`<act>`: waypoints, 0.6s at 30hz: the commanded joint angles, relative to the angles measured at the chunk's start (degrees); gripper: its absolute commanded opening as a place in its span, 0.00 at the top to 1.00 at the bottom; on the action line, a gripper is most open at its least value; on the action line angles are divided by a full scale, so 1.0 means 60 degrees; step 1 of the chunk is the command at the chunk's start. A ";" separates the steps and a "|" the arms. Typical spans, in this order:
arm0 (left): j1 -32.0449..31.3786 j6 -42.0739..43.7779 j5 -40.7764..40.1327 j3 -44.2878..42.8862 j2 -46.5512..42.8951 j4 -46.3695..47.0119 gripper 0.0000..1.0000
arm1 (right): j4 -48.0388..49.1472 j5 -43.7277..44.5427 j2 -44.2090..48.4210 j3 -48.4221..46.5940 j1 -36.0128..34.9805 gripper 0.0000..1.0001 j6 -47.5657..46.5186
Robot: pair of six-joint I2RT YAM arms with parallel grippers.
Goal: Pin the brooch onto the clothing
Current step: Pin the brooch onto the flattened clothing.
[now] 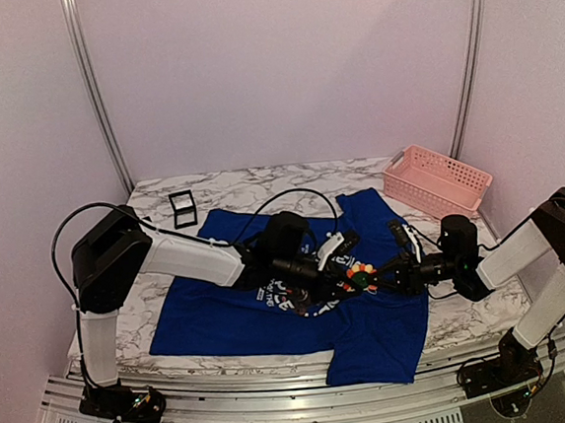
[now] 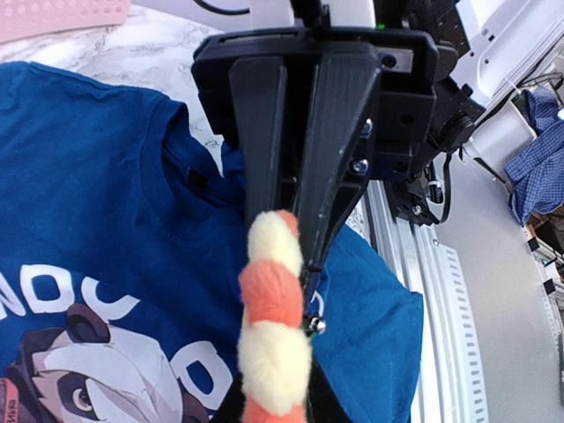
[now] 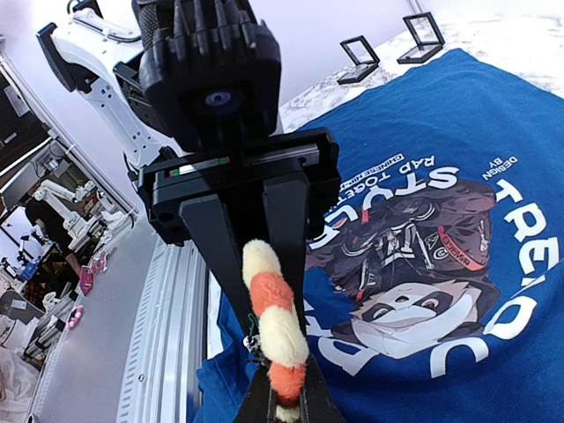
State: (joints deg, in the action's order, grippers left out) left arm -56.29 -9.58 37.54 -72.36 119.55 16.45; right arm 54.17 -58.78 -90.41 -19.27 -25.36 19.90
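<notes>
Overhead, the left gripper (image 1: 344,269) and right gripper (image 1: 377,280) meet tip to tip above the panda print of the blue T-shirt (image 1: 213,319), with the flower brooch (image 1: 359,276) pinched between them, clear of the cloth. From the left wrist, the brooch shows edge-on: fuzzy orange and cream petals, with a small shiny fitting at its back edge. The right claw is clamped on its upper end and the left claw closed on it below. From the right wrist, the same double grip appears mirrored. One claw should probably steady the flower while the other works the pin, catching only the top layer of fabric.
</notes>
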 commanded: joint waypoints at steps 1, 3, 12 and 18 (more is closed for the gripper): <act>0.0124 0.0011 -0.0010 0.0105 -0.0367 0.0269 0.91 | 0.0143 -0.0191 -0.0122 0.0076 0.0032 1.00 0.0061; 0.0111 0.0009 0.0036 0.0114 -0.0347 0.0361 0.94 | 0.0145 -0.0200 -0.0127 0.0039 0.0026 1.00 0.0073; -0.0047 0.0116 -0.0090 -0.0296 -0.0025 0.0031 0.93 | 0.0127 -0.0380 -0.0140 -0.0173 -0.0066 1.00 0.0046; -0.0093 0.0202 -0.0194 -0.0486 0.0060 -0.0332 0.92 | -0.0056 -0.0300 -0.0064 -0.0215 -0.0278 1.00 -0.0094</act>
State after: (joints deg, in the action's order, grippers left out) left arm -56.42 -9.63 38.79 -73.08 119.52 15.05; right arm 54.48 -59.72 -90.41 -19.33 -25.39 19.18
